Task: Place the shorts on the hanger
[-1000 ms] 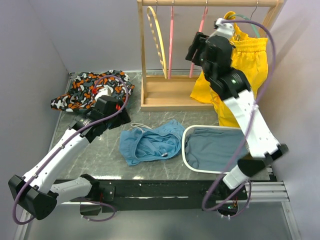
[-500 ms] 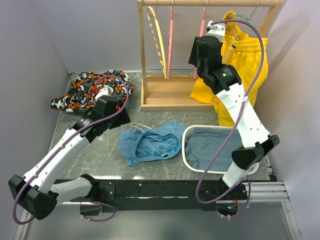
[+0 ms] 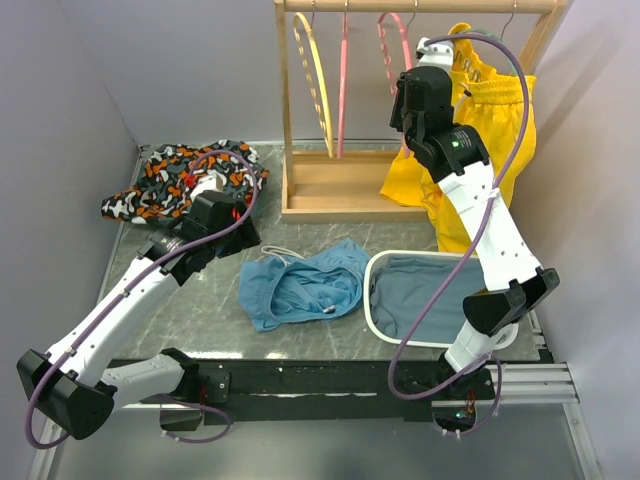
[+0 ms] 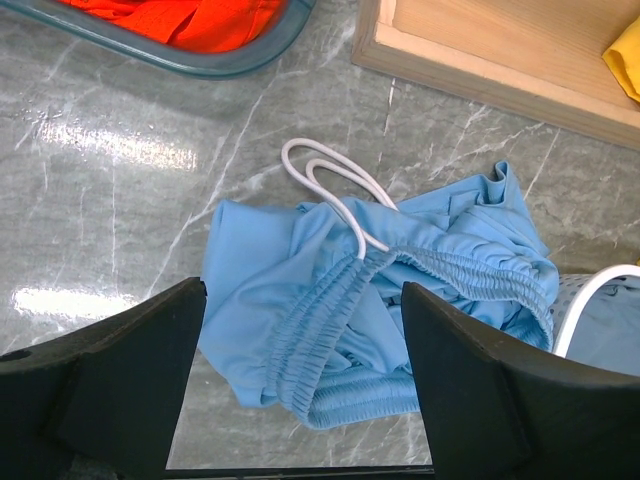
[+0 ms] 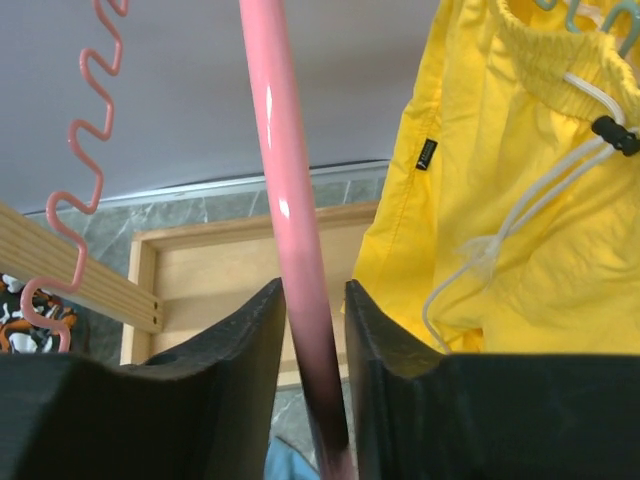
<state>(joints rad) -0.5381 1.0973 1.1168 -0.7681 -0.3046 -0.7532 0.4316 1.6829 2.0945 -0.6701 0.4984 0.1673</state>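
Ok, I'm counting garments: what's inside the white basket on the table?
Only blue-grey fabric shows inside the white basket. It covers the bottom, so anything beneath it is hidden.

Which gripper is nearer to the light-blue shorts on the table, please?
Left. The left gripper hangs open close beside the shorts; the right gripper is far off at the rack, shut on the pink hanger.

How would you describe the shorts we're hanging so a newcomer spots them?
From the wooden rack, come forward to the white basket. The shorts lie crumpled on the table left of it: sky-blue with a white drawstring, unlike the yellow pair hanging on the rack.
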